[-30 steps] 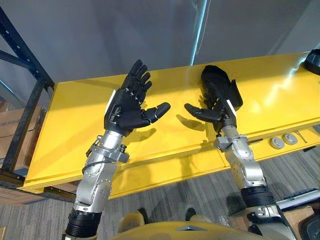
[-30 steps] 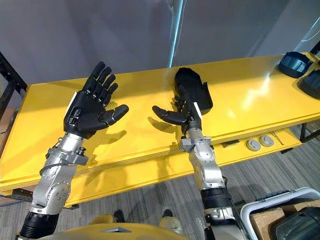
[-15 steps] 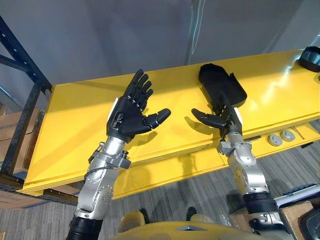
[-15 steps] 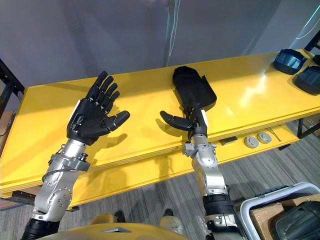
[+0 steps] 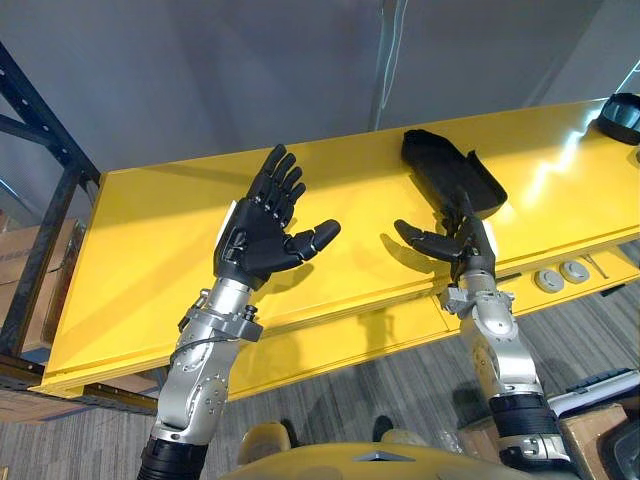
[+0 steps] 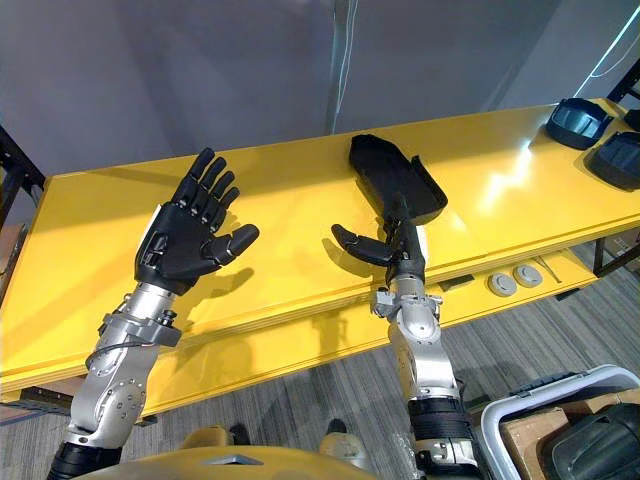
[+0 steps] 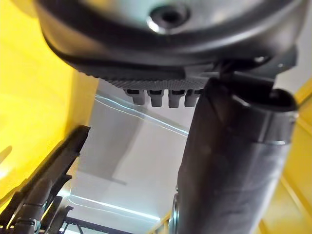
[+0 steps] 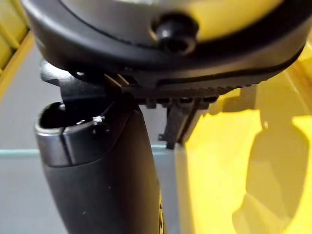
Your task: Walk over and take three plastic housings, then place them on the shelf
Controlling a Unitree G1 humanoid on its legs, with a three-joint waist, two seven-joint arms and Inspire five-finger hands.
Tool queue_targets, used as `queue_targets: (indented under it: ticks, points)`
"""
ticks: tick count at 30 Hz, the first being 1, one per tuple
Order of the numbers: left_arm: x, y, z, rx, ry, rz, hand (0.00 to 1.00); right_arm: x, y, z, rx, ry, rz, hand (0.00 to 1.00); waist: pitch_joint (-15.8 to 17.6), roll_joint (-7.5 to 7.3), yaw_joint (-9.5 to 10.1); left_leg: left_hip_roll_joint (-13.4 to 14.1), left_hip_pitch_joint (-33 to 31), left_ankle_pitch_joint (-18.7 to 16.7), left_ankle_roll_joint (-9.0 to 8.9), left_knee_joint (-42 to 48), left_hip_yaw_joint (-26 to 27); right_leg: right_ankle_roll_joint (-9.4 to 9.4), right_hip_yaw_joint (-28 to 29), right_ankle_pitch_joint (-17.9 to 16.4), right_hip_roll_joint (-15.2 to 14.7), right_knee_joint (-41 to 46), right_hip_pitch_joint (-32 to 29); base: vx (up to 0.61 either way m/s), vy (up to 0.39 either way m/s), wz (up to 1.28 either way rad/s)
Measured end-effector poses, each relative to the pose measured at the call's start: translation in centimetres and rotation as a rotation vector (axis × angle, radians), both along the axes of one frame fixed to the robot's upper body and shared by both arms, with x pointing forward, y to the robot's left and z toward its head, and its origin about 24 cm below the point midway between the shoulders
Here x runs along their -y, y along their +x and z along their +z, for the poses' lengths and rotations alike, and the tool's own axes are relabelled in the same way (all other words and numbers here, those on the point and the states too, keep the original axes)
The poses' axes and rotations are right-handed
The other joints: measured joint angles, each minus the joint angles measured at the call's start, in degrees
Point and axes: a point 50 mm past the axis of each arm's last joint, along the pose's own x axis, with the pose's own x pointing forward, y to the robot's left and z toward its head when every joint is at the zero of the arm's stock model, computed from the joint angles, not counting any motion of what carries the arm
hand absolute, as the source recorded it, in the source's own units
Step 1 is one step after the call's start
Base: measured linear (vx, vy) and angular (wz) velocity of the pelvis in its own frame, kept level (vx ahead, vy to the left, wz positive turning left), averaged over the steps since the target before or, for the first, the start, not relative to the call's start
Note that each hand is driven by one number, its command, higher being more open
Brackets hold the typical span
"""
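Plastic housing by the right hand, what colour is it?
Black housing; right eye view shows it best.

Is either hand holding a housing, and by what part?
Nothing is held. Left hand and right hand are open; the black housing lies on the yellow shelf.

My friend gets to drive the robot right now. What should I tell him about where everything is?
The left robot hand is open, raised over the yellow shelf, holding nothing.
The right robot hand is open and empty, just in front of a black plastic housing.
That housing lies on the shelf near its back edge. A second housing and a third housing sit at the shelf's far right end.
Done: three housings appear to be on the shelf.
Left: probably only checking the count.
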Motion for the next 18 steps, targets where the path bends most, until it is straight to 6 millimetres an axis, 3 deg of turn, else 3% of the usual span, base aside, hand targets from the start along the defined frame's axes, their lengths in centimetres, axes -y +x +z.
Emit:
queue_targets:
  ticks: [7,12,18]
  points:
    - [0.0,-0.1,-0.1,-0.002,-0.001,-0.002,1.00,-0.4,-0.2,0.0,0.006,0.005,0.133,1.00,-0.02,0.19,-0.01,0.04,-0.02,-0.03,-0.04,0.00,0.05,0.00,0.03,0.00,0.04,-0.21,0.00,0.00,0.000,0.00]
    - [-0.2,-0.1,-0.1,-0.004,-0.007,0.005,1.00,-1.7,-0.6,1.9,0.104,0.062,0.326,1.00,-0.02,0.18,0.27,0.02,-0.04,-0.11,-0.04,0.02,0.02,0.21,-0.07,0.20,0.08,-0.91,0.38,0.00,0.000,0.00]
    - [-0.6,-0.1,0.0,-0.006,-0.024,0.017,1.00,-1.6,-0.9,4.7,0.279,0.046,0.272,1.00,-0.04,0.15,0.56,-0.11,0.05,-0.14,0.00,0.11,-0.22,0.57,-0.15,0.44,0.07,-0.99,0.91,0.01,-0.004,0.02]
